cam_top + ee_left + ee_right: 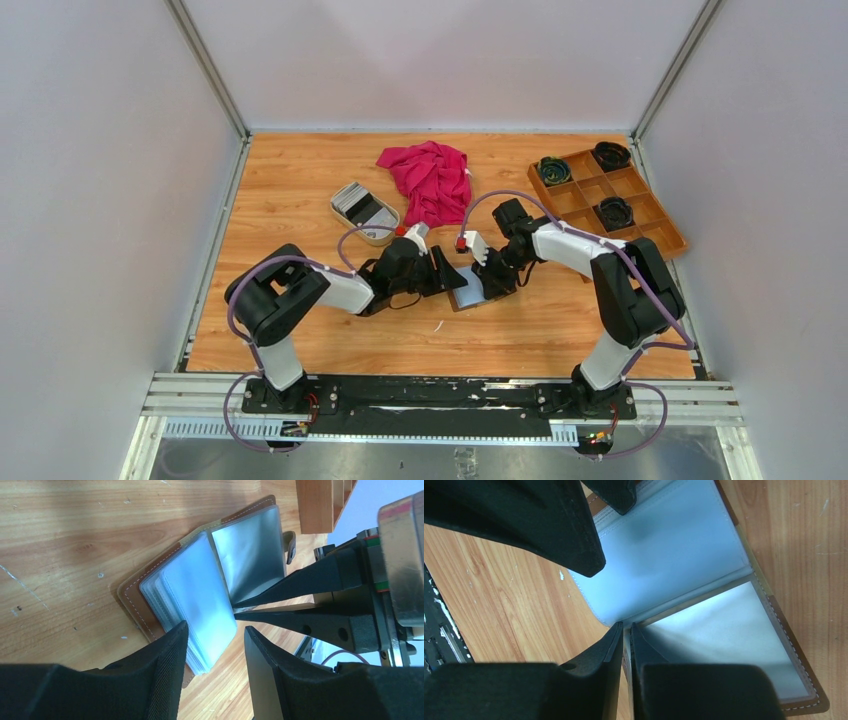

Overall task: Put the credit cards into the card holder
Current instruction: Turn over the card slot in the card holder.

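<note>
The brown leather card holder (468, 294) lies open on the table between both grippers, its clear sleeves fanned out (195, 595). My right gripper (625, 628) is shut on the near edge of one leaf of the card holder (724, 630), a thin strip pinched between its fingers. My left gripper (215, 632) hovers open over the corner of the sleeve stack, one finger (170, 650) above the stack's edge, holding nothing. The credit cards (352, 197) sit stacked in the beige dish (380, 233) at the back left, away from both grippers.
A red cloth (430, 180) lies bunched behind the grippers. A wooden compartment tray (640, 205) with dark round items stands at the back right. White walls close in the table on three sides.
</note>
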You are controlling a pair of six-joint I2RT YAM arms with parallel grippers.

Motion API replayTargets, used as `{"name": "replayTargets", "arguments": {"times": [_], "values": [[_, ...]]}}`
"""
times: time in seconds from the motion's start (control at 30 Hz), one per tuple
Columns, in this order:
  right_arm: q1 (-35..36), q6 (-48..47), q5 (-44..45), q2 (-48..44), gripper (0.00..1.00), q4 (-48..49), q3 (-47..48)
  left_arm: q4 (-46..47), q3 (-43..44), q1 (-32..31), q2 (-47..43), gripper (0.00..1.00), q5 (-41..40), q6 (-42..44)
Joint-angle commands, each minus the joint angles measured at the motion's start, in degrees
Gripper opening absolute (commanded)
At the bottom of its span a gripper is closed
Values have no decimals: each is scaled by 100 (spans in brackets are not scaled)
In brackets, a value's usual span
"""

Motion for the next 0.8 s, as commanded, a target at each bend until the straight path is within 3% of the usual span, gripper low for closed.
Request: {"name": "replayTargets", "arguments": {"times": [0.0,0.27,0.47,0.77], "values": [[-27,63,-30,94,14,-222,127,41,125,-32,261,51,16,-55],[-28,76,-75,93,14,-222,124,-46,166,-46,496,51,69,-128],[-24,111,-137,79,15,-222,142,-30,692,-90,926,52,397,-185],[-166,76,-56,-464,25,-267,183,-39,1100,-109,1122,52,422,-226]]}}
